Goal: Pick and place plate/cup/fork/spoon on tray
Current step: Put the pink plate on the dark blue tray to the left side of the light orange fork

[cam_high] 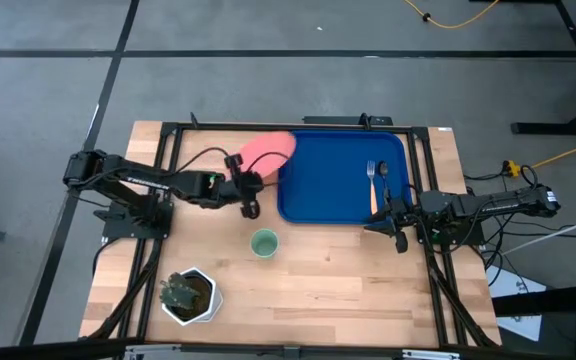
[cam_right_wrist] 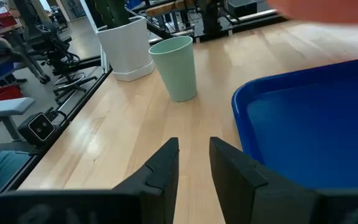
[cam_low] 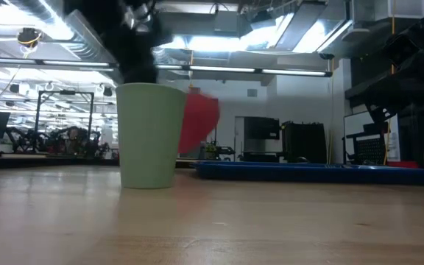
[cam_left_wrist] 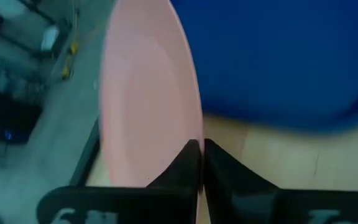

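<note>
Coral plate (cam_high: 269, 150), apparently tilted, pinched by left gripper (cam_high: 249, 186) beside tray (cam_high: 323, 195).

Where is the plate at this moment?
In the high view, the plate is lifted and tilted at the tray's far-left corner, its edge clamped in the left gripper, with the cup nearer the front.

Taking the tray (cam_high: 328, 185) as landmark: the fork (cam_high: 371, 172) and spoon (cam_high: 382, 172) lie inside it near its right rim, side by side. The plate (cam_high: 268, 150) hangs tilted over its back-left corner (held off the table). The cup (cam_high: 264, 243) stands in front of its left part, the potted plant (cam_high: 187, 293) farther front-left.
</note>
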Action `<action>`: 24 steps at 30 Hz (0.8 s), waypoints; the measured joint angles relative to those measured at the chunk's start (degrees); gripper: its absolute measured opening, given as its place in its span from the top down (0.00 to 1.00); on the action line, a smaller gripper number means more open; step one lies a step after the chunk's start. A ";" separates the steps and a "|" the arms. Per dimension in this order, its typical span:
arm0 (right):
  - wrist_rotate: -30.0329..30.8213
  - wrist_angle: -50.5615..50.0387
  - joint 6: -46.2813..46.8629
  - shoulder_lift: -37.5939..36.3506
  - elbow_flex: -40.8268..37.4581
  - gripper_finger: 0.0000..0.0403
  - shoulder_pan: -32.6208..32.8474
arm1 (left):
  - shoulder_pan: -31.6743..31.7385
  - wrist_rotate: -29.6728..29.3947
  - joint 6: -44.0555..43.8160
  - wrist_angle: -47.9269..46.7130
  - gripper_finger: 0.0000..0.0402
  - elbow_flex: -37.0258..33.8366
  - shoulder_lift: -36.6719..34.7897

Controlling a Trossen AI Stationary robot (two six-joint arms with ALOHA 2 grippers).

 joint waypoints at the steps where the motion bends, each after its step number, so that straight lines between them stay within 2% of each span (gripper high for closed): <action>1: 0.00 -0.02 -0.02 0.00 0.00 0.76 0.01 | 0.02 0.27 0.75 0.58 0.99 1.50 0.21; 5: 0.00 -0.03 -0.20 0.00 0.00 0.76 0.01 | 0.17 4.63 5.88 4.00 1.00 6.41 4.55; 8: -0.05 0.10 0.09 -0.02 0.00 0.76 0.00 | 0.06 8.26 10.36 5.96 1.00 10.64 11.49; 14: -5.17 6.81 4.30 -0.89 0.00 0.76 0.00 | 0.04 8.95 19.61 5.69 1.00 20.19 23.26; 19: -12.07 11.46 2.61 -1.78 0.04 0.76 0.00 | 0.04 12.64 23.64 5.62 1.00 26.14 27.83; 24: -13.07 11.71 5.94 -2.14 0.04 0.76 0.00 | 0.58 14.83 24.63 4.57 1.00 27.45 30.59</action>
